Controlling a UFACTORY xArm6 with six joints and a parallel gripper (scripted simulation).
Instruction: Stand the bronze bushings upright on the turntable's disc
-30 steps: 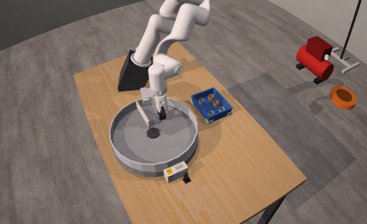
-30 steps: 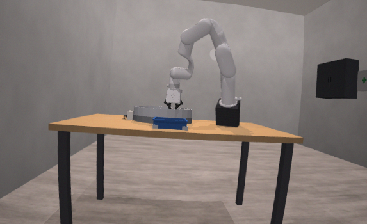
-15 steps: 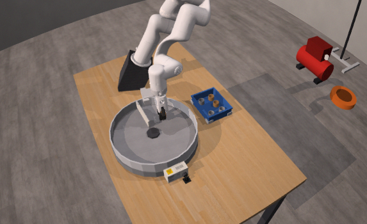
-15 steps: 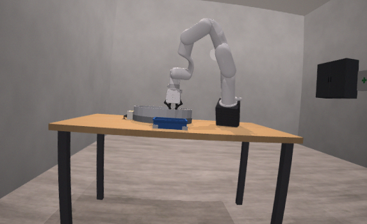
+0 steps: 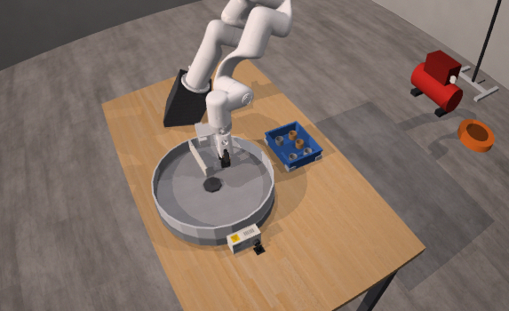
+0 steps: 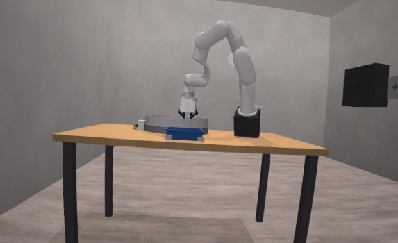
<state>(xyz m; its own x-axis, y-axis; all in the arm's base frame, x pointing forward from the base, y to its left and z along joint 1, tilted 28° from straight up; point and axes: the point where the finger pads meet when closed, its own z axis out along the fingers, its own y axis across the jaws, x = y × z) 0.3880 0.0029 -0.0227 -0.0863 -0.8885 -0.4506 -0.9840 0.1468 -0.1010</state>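
My gripper (image 5: 225, 159) is low inside the turntable, just above the grey disc (image 5: 226, 195), behind and to the right of the black hub (image 5: 211, 185). It is shut on a bronze bushing, which the dark fingers almost wholly hide. In the side view the gripper (image 6: 187, 114) dips to the level of the turntable's rim (image 6: 176, 122). The blue crate (image 5: 293, 146) stands right of the turntable. It holds two bronze bushings (image 5: 292, 134) (image 5: 299, 143) and three steel bushings (image 5: 279, 140) (image 5: 292, 156) (image 5: 307, 151), all upright.
A white bar (image 5: 198, 158) lies across the disc just left of the gripper. A raised grey wall rings the disc. A white control box (image 5: 243, 237) sits at the turntable's front. The arm's black base (image 5: 186, 99) stands behind. The crate also shows in the side view (image 6: 184, 133).
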